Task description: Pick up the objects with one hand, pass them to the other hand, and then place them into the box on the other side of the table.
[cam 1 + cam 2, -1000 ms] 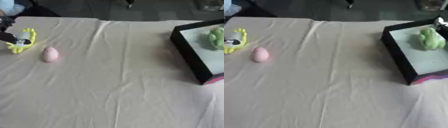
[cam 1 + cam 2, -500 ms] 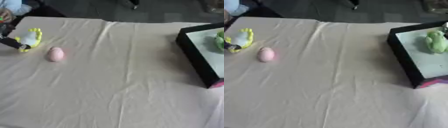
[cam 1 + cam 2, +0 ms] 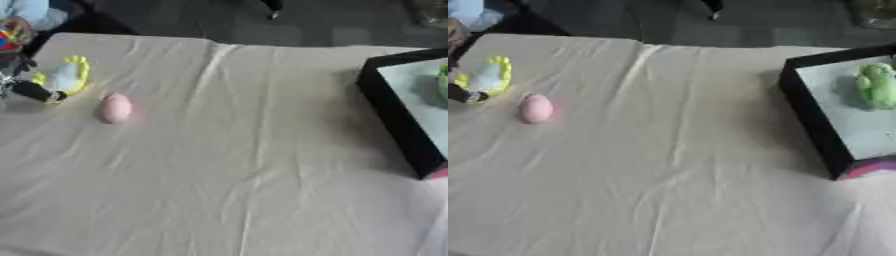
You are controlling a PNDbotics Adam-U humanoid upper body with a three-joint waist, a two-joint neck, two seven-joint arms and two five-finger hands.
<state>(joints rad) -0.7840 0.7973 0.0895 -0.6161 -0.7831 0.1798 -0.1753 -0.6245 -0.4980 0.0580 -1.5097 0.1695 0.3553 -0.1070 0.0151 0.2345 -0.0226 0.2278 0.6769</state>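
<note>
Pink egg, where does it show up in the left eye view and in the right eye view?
Left eye view: pink egg at left, just right of the yellow toy.
Right eye view: farther left, same height.
Shared landmark: the black box at the right edge.

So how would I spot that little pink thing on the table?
Start at the beige tablecloth and go to its far left side. The pink egg-shaped object lies there alone, just right of a yellow-and-white toy; it is smooth, plain and rounded.
</note>
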